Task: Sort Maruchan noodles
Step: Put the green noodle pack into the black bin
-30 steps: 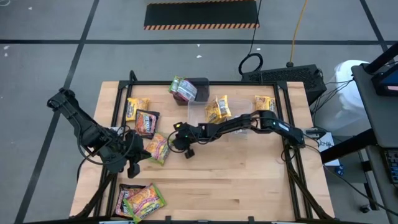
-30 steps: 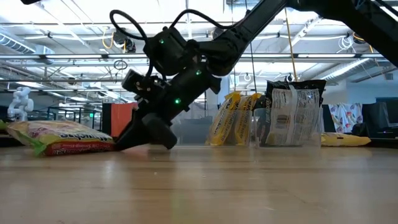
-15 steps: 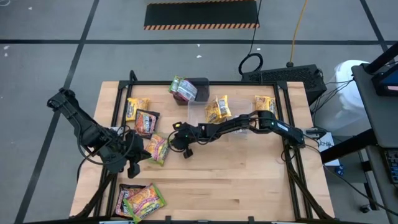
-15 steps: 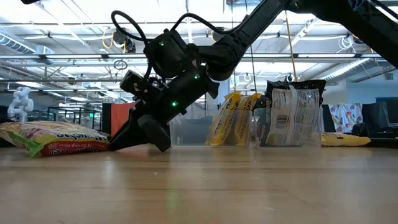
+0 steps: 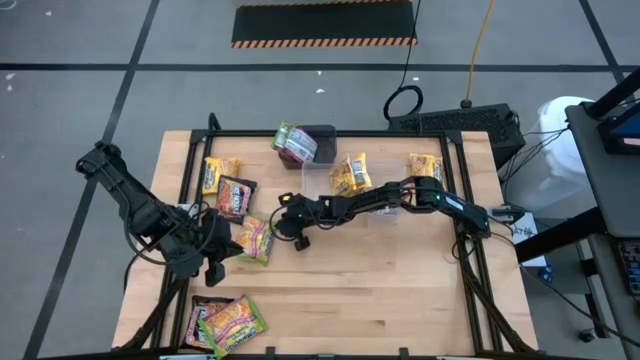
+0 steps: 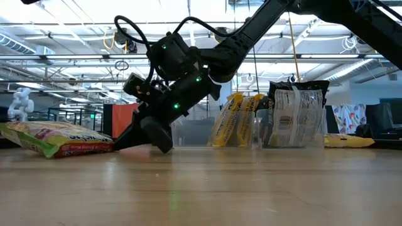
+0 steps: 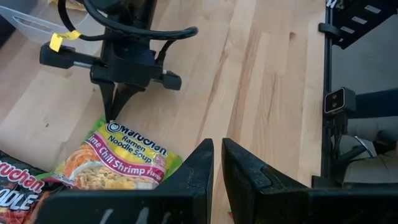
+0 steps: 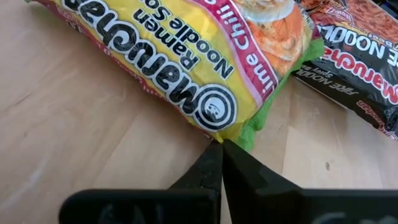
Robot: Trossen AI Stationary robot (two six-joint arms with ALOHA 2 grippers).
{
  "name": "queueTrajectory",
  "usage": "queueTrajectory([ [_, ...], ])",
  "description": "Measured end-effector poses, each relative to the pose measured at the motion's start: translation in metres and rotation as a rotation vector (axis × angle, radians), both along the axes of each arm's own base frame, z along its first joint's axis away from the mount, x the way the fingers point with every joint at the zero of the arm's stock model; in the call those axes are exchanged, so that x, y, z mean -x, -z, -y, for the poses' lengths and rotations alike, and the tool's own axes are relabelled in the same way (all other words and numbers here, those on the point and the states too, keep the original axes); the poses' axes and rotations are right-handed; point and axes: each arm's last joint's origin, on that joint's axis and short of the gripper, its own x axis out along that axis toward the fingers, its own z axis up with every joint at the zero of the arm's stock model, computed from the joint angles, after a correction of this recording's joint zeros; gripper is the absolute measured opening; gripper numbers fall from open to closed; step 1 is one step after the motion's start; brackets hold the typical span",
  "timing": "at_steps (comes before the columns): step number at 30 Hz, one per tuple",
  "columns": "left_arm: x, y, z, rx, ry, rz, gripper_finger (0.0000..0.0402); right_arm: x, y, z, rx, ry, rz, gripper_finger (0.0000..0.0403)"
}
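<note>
Here, right claw (image 8: 221,163) closed, empty, tips touching the green edge of the lime-chili packet (image 8: 180,56).

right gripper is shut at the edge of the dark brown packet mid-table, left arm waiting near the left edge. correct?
Not quite: the right gripper is shut at the green edge of the lime chili shrimp packet, not the dark brown packet, which lies beside it. The right wrist view shows this. The left gripper does wait near the table's left edge.
</note>
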Motion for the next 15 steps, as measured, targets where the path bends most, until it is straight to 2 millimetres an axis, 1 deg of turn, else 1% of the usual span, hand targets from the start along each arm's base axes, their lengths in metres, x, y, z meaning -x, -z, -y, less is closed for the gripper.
queueTrajectory([
  [6,0.000,0.000,0.000,0.036,-0.039,-0.001,0.0037,0.002,-0.007,-0.004,0.007,-0.014,-0.011,0.0000],
  [12,0.000,0.000,0.000,0.029,-0.034,-0.002,0.0037,0.006,-0.020,-0.017,0.041,-0.066,-0.039,0.0000],
  [15,0.000,0.000,0.000,0.027,-0.037,-0.003,0.0037,0.008,-0.023,-0.025,0.054,-0.089,-0.056,0.0000],
])
